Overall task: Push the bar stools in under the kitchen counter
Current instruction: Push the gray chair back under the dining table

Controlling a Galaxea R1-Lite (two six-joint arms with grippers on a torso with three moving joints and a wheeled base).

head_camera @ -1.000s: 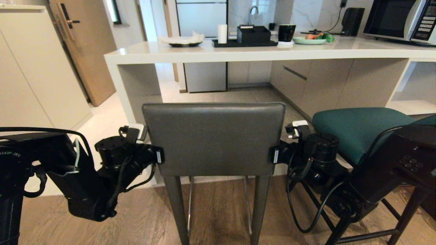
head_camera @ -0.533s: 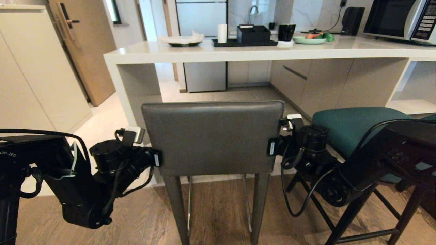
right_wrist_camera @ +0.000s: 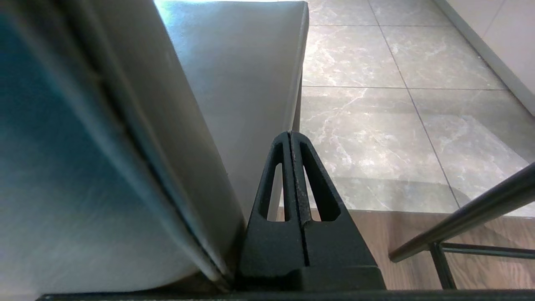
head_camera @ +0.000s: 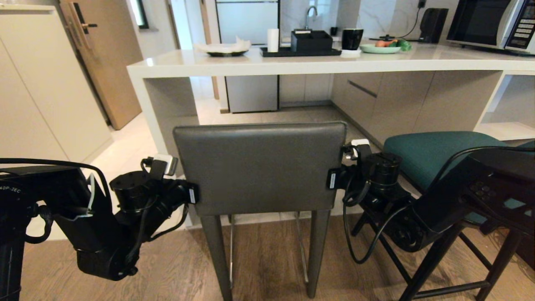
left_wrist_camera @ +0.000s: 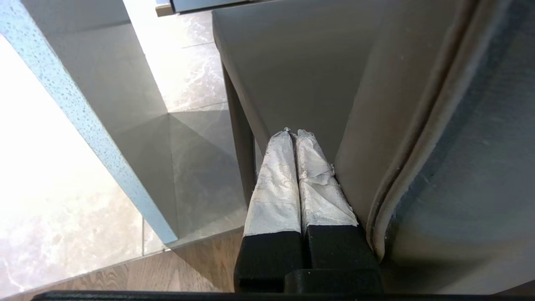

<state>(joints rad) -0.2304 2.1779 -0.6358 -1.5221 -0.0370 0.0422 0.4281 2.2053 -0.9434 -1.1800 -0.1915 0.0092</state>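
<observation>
I've got the boxy dark grey leather stool (head_camera: 260,167) squarely facing the long glossy white slab counter (head_camera: 317,65), short of its edge. Left gripper (left_wrist_camera: 296,138) and right gripper (right_wrist_camera: 291,140), both pressed together and empty, flank its backrest, arms reaching level. Teal stool (head_camera: 439,156) waits rightward.

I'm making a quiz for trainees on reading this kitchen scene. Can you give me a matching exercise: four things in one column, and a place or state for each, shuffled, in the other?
Things:
1. grey stool
2. teal stool
3. left gripper
4. microwave

Places or states:
A. on the counter top, at its right end
B. between the two arms, its back facing the camera
C. shut, lying along the grey stool's left side
D. right of the grey stool, behind the right arm

Pairs: 1-B, 2-D, 3-C, 4-A
</observation>
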